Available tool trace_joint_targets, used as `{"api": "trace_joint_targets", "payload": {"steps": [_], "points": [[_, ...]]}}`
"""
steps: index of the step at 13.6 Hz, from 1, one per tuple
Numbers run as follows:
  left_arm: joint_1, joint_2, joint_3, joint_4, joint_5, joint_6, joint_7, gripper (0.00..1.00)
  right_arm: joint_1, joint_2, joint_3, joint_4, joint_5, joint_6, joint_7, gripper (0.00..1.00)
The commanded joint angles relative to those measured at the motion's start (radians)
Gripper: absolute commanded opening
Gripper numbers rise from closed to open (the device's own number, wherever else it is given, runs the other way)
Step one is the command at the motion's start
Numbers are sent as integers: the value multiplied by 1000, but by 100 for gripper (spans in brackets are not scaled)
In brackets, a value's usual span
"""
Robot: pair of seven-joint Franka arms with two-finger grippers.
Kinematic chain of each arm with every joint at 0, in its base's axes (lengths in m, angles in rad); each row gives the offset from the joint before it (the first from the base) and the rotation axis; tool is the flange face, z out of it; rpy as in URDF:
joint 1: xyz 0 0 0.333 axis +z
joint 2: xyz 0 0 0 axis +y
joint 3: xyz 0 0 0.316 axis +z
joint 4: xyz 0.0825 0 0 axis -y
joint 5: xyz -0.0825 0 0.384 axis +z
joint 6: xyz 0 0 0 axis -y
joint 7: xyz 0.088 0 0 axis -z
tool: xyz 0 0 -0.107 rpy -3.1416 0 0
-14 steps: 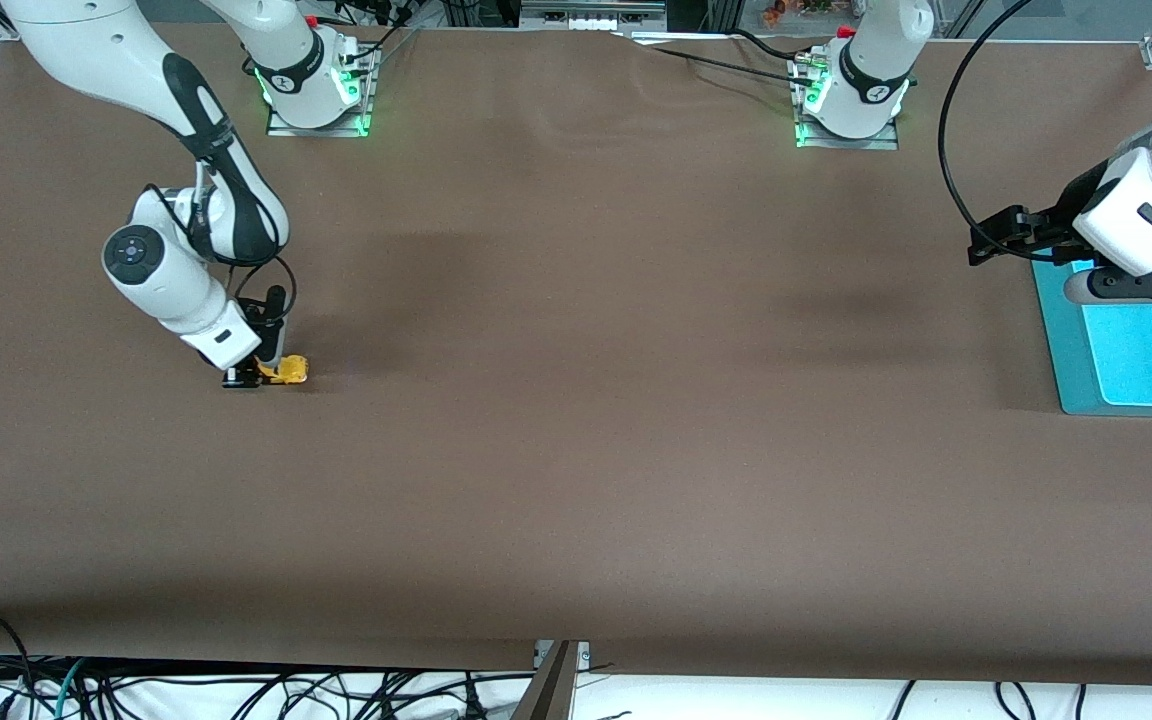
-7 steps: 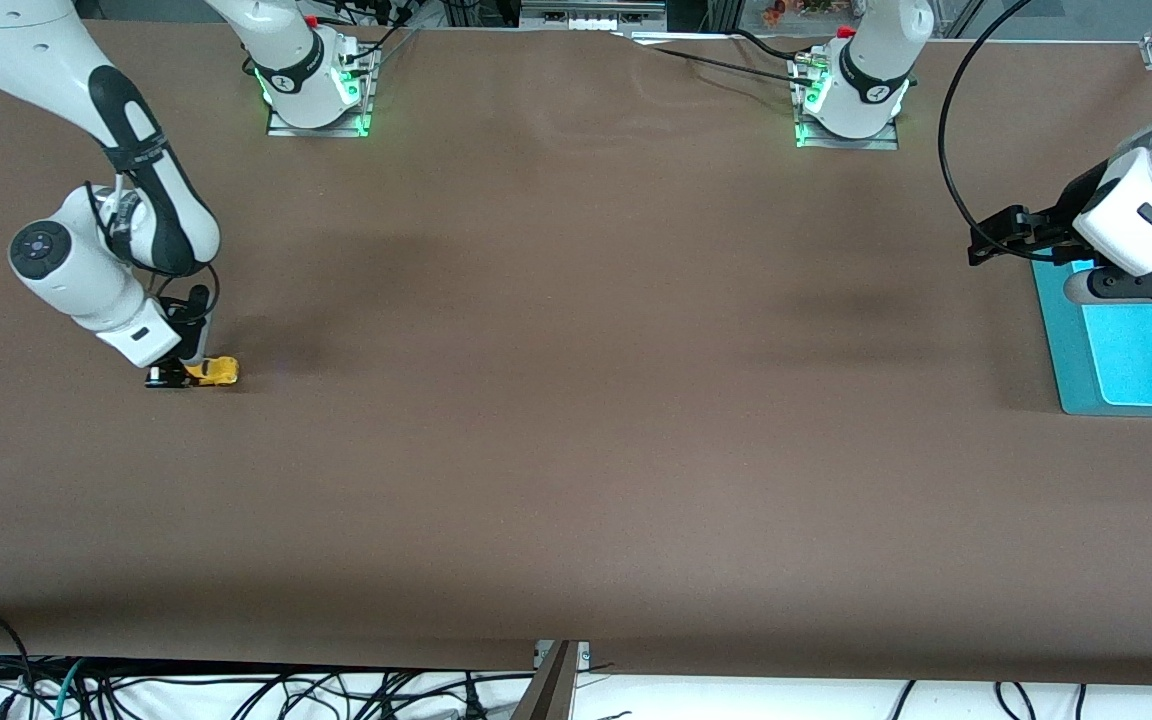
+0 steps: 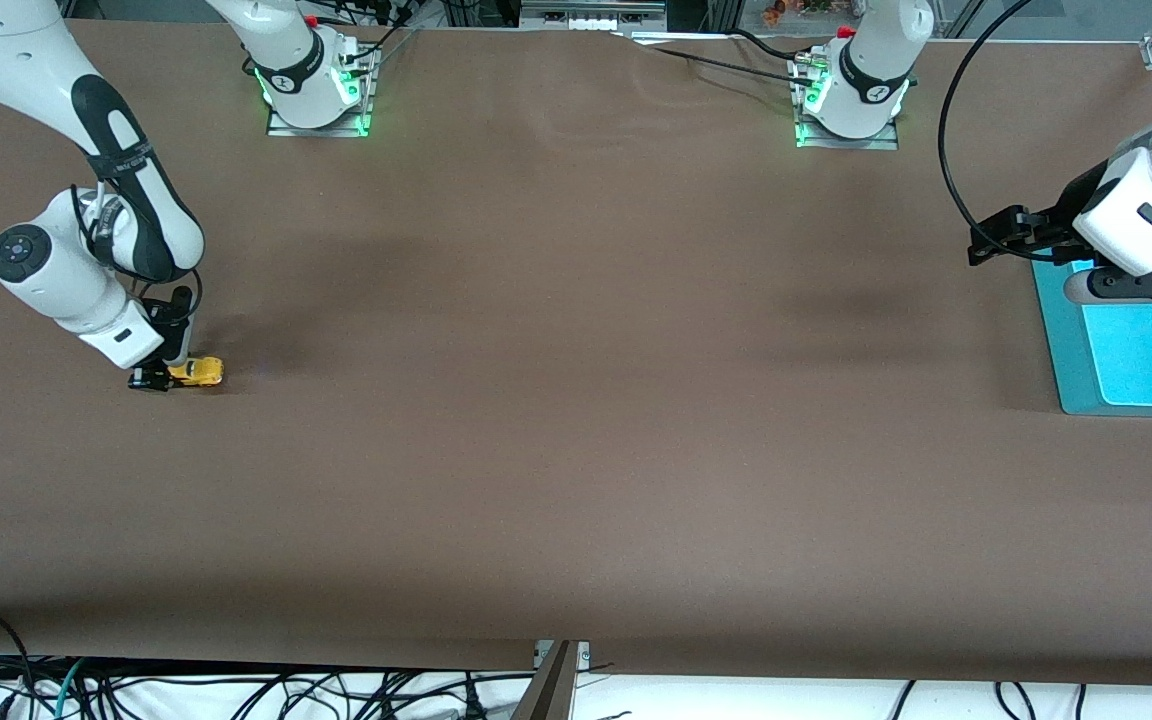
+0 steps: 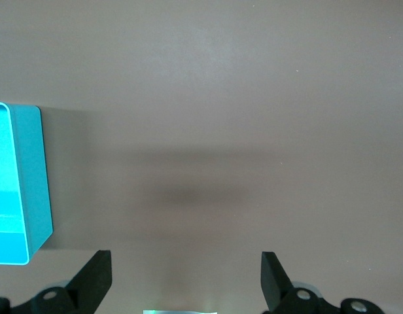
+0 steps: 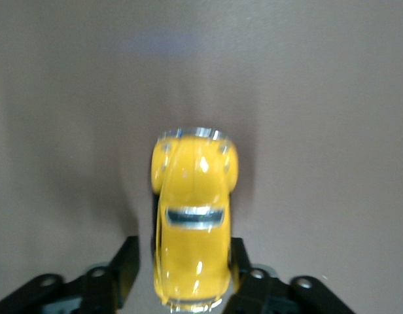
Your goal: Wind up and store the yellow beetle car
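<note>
- Yellow beetle car sits on its wheels on the brown worktop, at the right arm's end, with most of the worktop between it and the storage bin
- Right hand is down at the worktop around the car's tail. Its fingers stand on either side of the body, slightly parted, and the right wrist view shows a dark gap on one side, so the car looks released, not clamped
- Judging from this, the winding pull-back may be done or nearly done. Whether the spring is charged cannot be seen
- Storing is all left to do, since the car is nowhere near the bin
- Teal bin stands at the left arm's end. The part of its inside that shows is bare, and the left arm covers the rest
- Left hand waits over the worktop just beside the bin, its fingers spread wide and holding nothing
</note>
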Motion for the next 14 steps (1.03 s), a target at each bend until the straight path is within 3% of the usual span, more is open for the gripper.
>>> {"api": "trace_joint_targets", "payload": {"steps": [1,9,14], "points": [[-2,12,-4,34,28,-25,1,100,-15,18,13,55,17,-31,-24,100],[-1,12,2,35,27,-23,5,100,-12,-16,21,75,21,-79,-7,100],[10,52,8,37,25,-23,30,100,-12,-73,65,123,51,-199,230,100]]}}
